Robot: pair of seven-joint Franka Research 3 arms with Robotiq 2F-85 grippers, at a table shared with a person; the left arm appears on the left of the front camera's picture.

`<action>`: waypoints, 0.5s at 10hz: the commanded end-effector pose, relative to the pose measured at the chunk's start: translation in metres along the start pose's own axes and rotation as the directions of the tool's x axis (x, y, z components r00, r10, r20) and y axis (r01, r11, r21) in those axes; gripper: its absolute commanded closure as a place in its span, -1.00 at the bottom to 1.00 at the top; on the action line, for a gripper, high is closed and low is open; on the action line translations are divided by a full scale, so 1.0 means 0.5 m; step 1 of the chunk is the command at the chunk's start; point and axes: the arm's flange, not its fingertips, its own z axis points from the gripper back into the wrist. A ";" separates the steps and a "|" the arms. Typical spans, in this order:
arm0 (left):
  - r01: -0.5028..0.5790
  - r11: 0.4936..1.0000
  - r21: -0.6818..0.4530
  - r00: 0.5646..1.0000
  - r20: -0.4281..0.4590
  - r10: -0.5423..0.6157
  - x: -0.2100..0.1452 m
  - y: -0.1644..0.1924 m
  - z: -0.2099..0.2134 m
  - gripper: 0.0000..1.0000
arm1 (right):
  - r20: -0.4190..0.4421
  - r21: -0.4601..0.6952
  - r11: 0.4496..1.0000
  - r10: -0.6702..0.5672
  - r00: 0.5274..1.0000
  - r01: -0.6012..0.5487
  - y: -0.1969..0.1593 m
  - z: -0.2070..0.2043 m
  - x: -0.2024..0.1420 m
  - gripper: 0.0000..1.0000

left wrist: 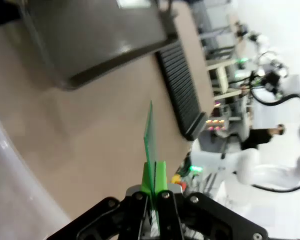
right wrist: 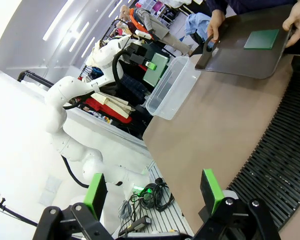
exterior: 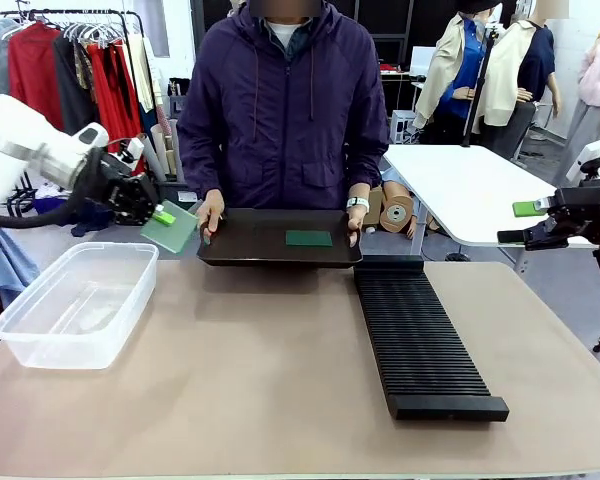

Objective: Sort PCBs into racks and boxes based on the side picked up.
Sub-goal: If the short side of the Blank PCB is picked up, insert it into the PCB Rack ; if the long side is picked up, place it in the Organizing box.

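While the left gripper pinches the PCB beside the box, early release could miss it; right gripper stands apart.

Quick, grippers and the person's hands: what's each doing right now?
Left gripper: shut on a PCB.
Right gripper: open, holding nothing.
Person's hands: both gripping the dark tray.

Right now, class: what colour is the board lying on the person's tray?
The board is dark green, clearest in the front view.
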 end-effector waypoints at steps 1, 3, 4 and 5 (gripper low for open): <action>0.017 0.986 0.168 0.997 -0.078 -0.004 0.010 -0.027 0.045 1.00 | 0.003 0.005 1.000 0.001 1.000 -0.001 0.004 -0.001 0.003 -1.00; 0.040 0.942 0.333 0.992 -0.127 0.003 0.000 -0.044 0.089 1.00 | 0.003 0.005 1.000 0.001 1.000 -0.001 0.004 -0.001 0.003 -1.00; 0.035 0.906 0.421 0.990 -0.139 0.026 -0.011 -0.048 0.101 1.00 | 0.003 0.005 1.000 0.001 1.000 -0.001 0.004 -0.001 0.003 -1.00; 0.034 0.872 0.489 0.985 -0.163 0.053 -0.029 -0.050 0.111 1.00 | 0.003 0.005 1.000 0.001 1.000 -0.001 0.004 -0.001 0.003 -1.00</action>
